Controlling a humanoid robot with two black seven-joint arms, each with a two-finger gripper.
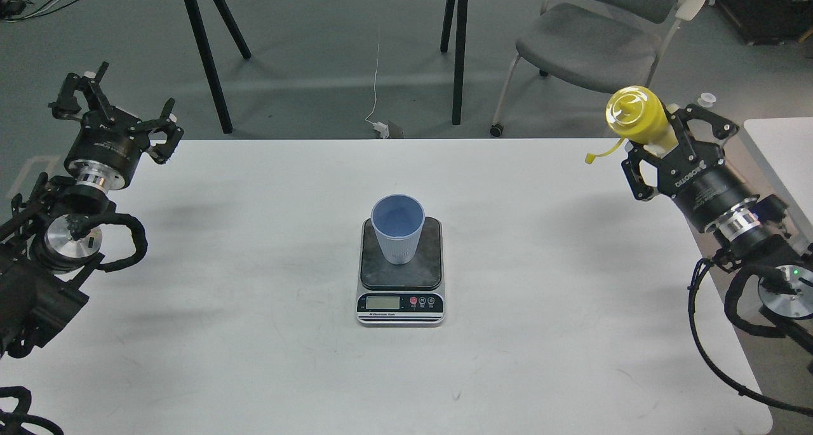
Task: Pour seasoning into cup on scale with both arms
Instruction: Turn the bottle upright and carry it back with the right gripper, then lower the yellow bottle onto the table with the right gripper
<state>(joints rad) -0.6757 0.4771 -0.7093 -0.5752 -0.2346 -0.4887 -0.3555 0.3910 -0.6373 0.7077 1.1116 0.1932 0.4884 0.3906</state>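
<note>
The pale blue ribbed cup (397, 229) stands upright on the dark platform of the scale (432, 273) at the middle of the white table. My right gripper (660, 146) is shut on the yellow seasoning bottle (634, 113) near the table's right edge. The bottle points nozzle-up toward me, with its tethered cap (591, 159) hanging out to the left. It is well to the right of the cup. My left gripper (114, 108) is open and empty at the table's far left corner.
The white table (254, 333) spans the view. A grey chair (584, 41) and black table legs (209, 54) stand on the floor behind. Another white surface (784, 146) sits at the far right.
</note>
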